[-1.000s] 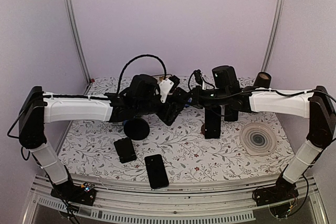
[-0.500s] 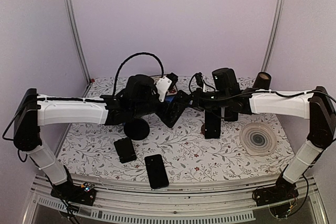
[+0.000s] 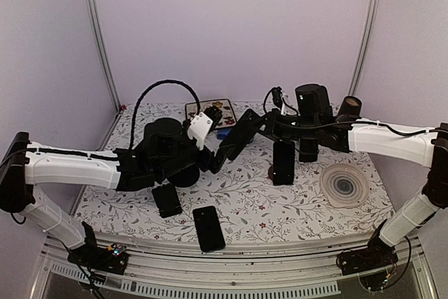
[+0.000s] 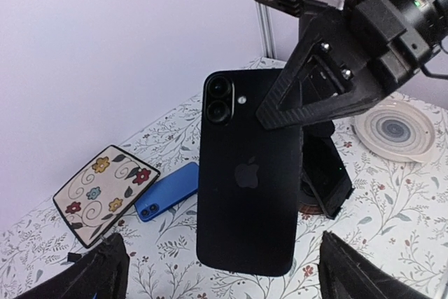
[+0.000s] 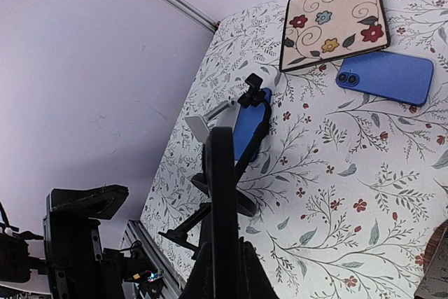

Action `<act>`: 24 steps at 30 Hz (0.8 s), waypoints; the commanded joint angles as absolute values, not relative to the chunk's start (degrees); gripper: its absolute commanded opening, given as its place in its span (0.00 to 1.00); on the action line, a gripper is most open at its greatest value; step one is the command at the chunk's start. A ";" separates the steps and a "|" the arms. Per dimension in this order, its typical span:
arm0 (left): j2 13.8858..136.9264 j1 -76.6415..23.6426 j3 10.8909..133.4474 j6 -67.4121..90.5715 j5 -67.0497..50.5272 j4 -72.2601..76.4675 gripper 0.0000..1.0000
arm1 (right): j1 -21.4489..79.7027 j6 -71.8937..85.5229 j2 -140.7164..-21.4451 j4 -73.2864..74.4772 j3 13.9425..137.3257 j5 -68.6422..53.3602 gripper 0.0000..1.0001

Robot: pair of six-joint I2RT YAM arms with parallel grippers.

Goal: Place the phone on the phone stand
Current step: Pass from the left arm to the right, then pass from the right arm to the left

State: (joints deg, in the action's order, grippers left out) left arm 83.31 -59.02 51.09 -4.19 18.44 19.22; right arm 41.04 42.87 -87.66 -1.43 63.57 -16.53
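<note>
My right gripper [image 3: 262, 122] is shut on a black phone [image 3: 234, 139] and holds it in the air over the middle of the table. In the left wrist view the phone's back [image 4: 248, 180] faces me, with the right gripper [image 4: 315, 82] clamped on its upper right edge. In the right wrist view the phone [image 5: 222, 173] is edge-on between my fingers. My left gripper [image 4: 224, 285] is open, its fingers wide apart either side of the phone's lower end and not touching it. A black stand with a round base [image 5: 234, 197] carries a blue panel. The left arm partly hides this stand in the top view [image 3: 183, 173].
A black slab leans on a brown round base [image 3: 283, 162] right of centre. A black phone [image 3: 208, 227] and a small black case [image 3: 166, 199] lie near the front edge. A blue phone [image 4: 166, 190] and a floral pad [image 4: 105, 190] lie at the back. A plate [image 3: 344, 185] sits at the right.
My left arm has moved slightly up and to the left, still at the phone. The phone stays in my right gripper, which has shifted slightly right.
</note>
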 commanded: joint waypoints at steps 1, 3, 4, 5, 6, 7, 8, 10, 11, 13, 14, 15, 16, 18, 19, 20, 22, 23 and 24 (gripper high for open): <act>80.75 -61.86 47.07 -8.90 24.81 28.01 0.93 | 41.00 45.24 -83.09 -4.24 62.85 -13.55 0.02; 80.56 -63.09 45.78 -10.83 27.50 30.16 0.92 | 41.02 46.52 -81.90 -4.26 62.69 -12.99 0.02; 80.59 -63.73 45.45 -11.73 28.74 30.86 0.92 | 41.11 46.96 -81.34 -4.22 62.65 -12.79 0.02; 80.75 -64.18 45.41 -12.38 29.99 31.15 0.91 | 41.06 47.57 -80.83 -4.26 62.55 -12.64 0.02; 81.05 -64.55 45.59 -12.73 31.30 31.15 0.90 | 41.06 47.97 -80.34 -4.35 62.58 -12.56 0.02; 81.49 -64.78 45.88 -12.95 32.36 31.12 0.88 | 41.09 48.55 -79.95 -4.29 62.56 -12.43 0.02; 82.00 -65.11 46.24 -13.36 34.02 31.18 0.86 | 41.05 49.32 -79.41 -4.36 62.57 -12.33 0.02; 82.70 -65.82 46.64 -14.53 35.98 31.82 0.84 | 41.15 50.32 -78.56 -4.59 62.45 -12.31 0.02; 83.03 -66.23 46.69 -15.37 37.03 32.50 0.83 | 41.23 50.75 -78.23 -4.69 62.49 -12.18 0.02; 83.70 -67.26 46.67 -17.32 38.98 34.40 0.82 | 41.39 51.99 -77.59 -4.91 62.49 -12.05 0.02; 84.06 -67.72 46.71 -18.40 39.91 35.24 0.82 | 41.45 52.35 -77.33 -4.93 62.57 -11.96 0.02; 84.56 -68.20 46.82 -19.31 40.71 35.91 0.81 | 41.48 52.94 -77.20 -4.92 62.72 -11.95 0.02; 85.12 -68.52 46.99 -20.28 41.57 36.50 0.81 | 41.56 53.33 -77.14 -4.85 62.89 -12.07 0.02; 86.22 -69.03 47.40 -22.14 43.22 37.86 0.81 | 41.59 54.55 -77.14 -4.61 63.17 -12.36 0.02; 86.79 -69.27 47.85 -23.00 43.89 38.25 0.81 | 41.62 54.99 -77.15 -4.50 63.28 -12.62 0.02; 87.32 -69.46 48.14 -24.12 44.48 38.84 0.81 | 41.59 55.64 -77.18 -4.53 63.35 -12.93 0.02; 88.33 -69.66 48.69 -25.71 45.13 39.57 0.80 | 41.57 56.63 -77.37 -4.65 63.48 -13.57 0.02; 88.85 -69.81 48.95 -26.34 45.49 40.09 0.80 | 41.58 56.98 -77.38 -4.78 63.49 -13.78 0.02; 89.38 -69.85 49.26 -27.07 45.79 40.53 0.80 | 41.62 57.39 -77.32 -4.89 63.46 -13.87 0.02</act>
State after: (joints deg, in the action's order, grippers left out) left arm 87.59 -68.84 46.96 -22.41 42.28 35.88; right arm 41.25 54.35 -78.96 -1.28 62.54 -12.69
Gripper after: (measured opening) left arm 0.803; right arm 0.082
